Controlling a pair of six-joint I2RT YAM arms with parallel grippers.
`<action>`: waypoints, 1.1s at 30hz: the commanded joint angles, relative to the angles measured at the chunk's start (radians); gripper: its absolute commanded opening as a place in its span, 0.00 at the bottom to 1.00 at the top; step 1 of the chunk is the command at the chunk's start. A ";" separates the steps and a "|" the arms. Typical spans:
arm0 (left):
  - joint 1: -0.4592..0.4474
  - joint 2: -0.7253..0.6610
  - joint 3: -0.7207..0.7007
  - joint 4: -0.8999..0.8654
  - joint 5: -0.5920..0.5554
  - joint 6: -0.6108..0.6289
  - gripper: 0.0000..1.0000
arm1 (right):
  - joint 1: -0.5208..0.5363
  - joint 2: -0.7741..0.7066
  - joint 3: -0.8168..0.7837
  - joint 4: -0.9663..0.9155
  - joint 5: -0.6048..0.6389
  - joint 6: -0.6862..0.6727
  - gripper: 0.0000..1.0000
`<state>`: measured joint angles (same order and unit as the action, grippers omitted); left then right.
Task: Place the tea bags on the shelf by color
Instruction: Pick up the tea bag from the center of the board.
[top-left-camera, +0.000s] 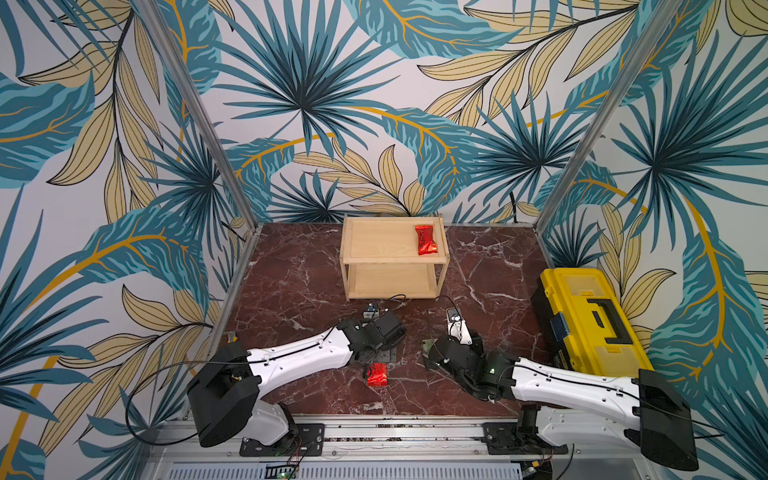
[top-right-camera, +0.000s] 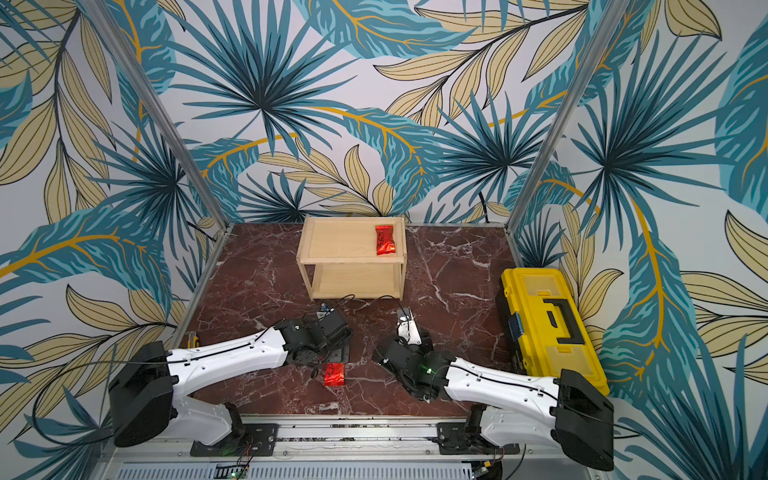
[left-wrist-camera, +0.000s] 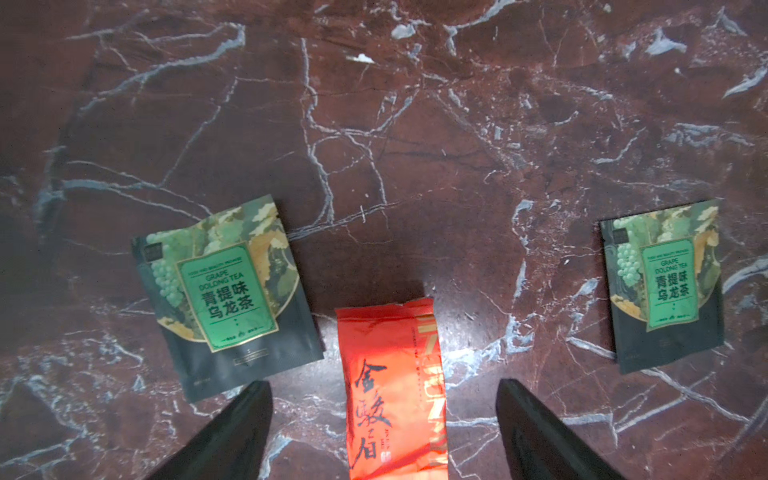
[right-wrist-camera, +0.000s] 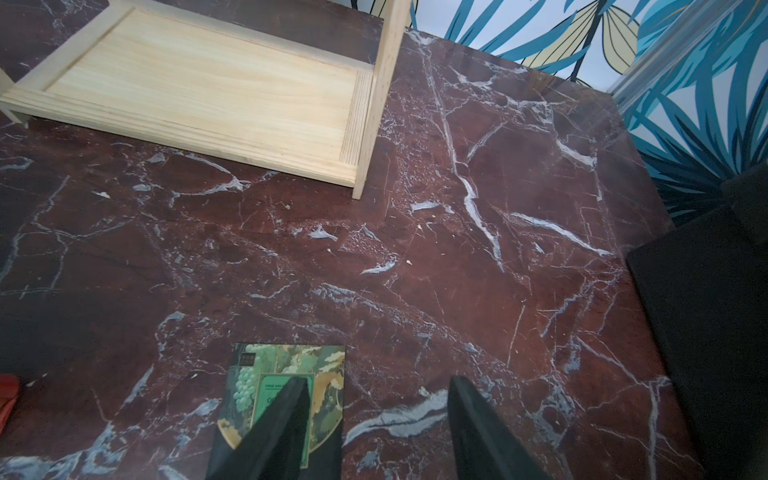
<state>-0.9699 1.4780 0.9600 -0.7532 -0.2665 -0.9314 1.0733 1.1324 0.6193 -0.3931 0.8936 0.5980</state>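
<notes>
Your left hand (left-wrist-camera: 383, 384) stands wide open. Its two black wedge-shaped fingers (left-wrist-camera: 232, 432) sit on either side of a red tea bag (left-wrist-camera: 392, 390) without touching it. That packet is a long rectangle of crinkled, shiny foil with dark brush script. It lies flat on the tabletop (left-wrist-camera: 415, 124), a dark red marble pattern with pale veins. A near green tea bag (left-wrist-camera: 224, 291) lies just beside it, and a far green tea bag (left-wrist-camera: 663, 286) lies well apart on its other side. Both are squarish, smooth and flat, with dark borders, a green label and green-and-gold grape artwork.

Your right hand (right-wrist-camera: 379, 380) is partly open and holds nothing. One of its dark fingers (right-wrist-camera: 270, 436) covers part of the far green tea bag (right-wrist-camera: 249, 374); you cannot tell whether it touches the foil. The other finger hangs over bare marble.

The shelf (top-left-camera: 395, 260) stands at the back of the tabletop. It is pale, unpainted wood with visible grain: two rimmed rectangular boards on four square corner posts. In both top views a second red tea bag (top-left-camera: 426, 240) (top-right-camera: 385, 240) lies flat at the right end of the upper board. A yellow plastic toolbox (top-left-camera: 590, 320) with a black handle sits by the right edge.
</notes>
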 joint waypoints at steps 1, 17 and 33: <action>-0.019 0.058 0.081 -0.061 -0.043 0.003 0.92 | -0.003 -0.029 -0.031 0.034 0.033 -0.020 0.59; -0.041 0.116 0.133 -0.103 -0.018 -0.066 0.97 | -0.058 -0.031 -0.058 0.129 -0.019 -0.079 0.60; -0.040 0.191 0.166 -0.137 0.015 -0.111 0.99 | -0.114 -0.011 -0.049 0.153 -0.088 -0.083 0.60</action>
<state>-1.0073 1.6592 1.0912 -0.8627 -0.2619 -1.0176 0.9707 1.1206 0.5804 -0.2577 0.8284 0.5148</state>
